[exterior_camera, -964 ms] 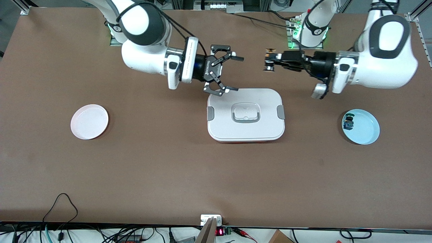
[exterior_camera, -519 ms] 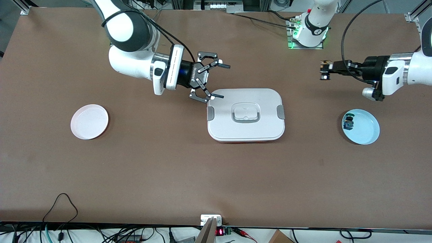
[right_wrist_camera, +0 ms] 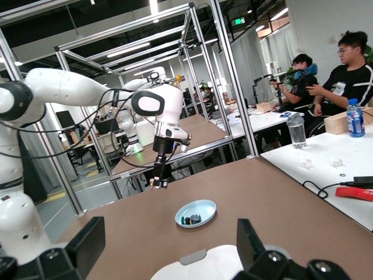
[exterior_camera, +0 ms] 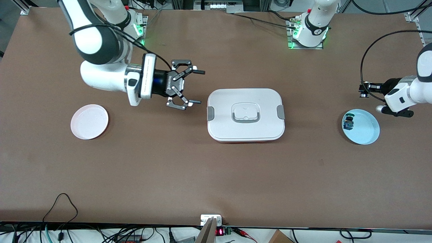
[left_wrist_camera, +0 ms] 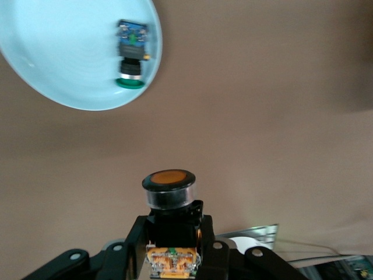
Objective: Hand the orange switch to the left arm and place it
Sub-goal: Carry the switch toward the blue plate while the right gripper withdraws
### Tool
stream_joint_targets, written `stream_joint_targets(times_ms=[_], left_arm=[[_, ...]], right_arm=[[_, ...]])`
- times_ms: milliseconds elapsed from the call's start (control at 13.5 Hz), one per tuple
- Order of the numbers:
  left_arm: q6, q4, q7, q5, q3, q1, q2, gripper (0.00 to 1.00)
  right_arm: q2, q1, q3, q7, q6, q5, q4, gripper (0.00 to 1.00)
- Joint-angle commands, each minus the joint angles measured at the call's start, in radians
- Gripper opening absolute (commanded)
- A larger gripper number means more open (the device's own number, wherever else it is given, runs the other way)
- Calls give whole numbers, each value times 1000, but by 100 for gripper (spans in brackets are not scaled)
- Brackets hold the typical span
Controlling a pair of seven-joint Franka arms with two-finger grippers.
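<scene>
Now the orange switch (left_wrist_camera: 169, 205) clamped between the left gripper (left_wrist_camera: 173, 256) fingers; right gripper (exterior_camera: 195, 87) fingers apart, empty.

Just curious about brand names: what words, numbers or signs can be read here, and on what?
"ROBOTIQ", white letters on the open right gripper, over the table beside the box; blurred, so unsure.
Red digits on a small display at the table's near edge: too small.
Green ceiling sign: too small.
Left gripper, above the table by the blue plate, gripping the orange switch: no text.
</scene>
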Motion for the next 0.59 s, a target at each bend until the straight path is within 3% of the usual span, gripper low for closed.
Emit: stream_joint_targets(times_ms=[0,297,519], left_arm=[[75,13,-18,170,-10,6,72,0],[253,11,-40,349,-4,30,199,0],[303,4,-121,404,-4,22,253,0]], right_arm=[[-23,-6,-85,77,-134,-117,-14,100],[-34,-9,-196,260,-271,-317,16,100],[-49,-12,-239,427,-305,-443,17,100]])
